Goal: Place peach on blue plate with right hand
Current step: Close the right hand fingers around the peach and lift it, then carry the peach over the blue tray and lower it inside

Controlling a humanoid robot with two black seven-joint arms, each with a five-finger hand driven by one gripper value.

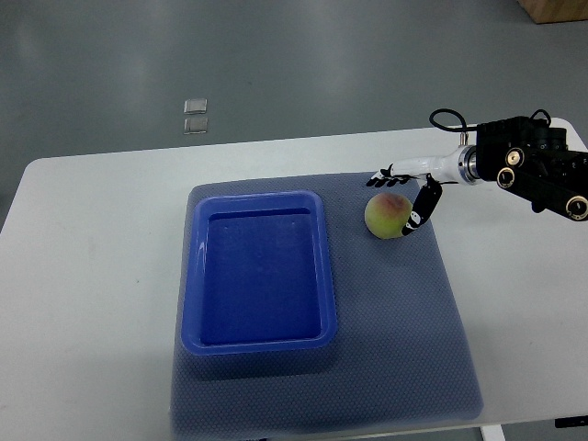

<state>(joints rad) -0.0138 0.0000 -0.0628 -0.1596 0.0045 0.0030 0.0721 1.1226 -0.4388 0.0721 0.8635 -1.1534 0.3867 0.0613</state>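
On the grey mat [404, 303], the right hand [404, 188] cups its open fingers around the peach [387, 216] without gripping, so the round fruit could roll away from the blue plate [258, 271].

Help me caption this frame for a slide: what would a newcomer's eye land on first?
First the bright blue plate, a deep rectangular tray lying empty on the left of a grey mat on the white table. Next the peach, sitting on the mat just right of the plate's far corner. The right hand reaches in from the right edge, its fingers spread around the peach's far and right sides, not visibly closed on it.
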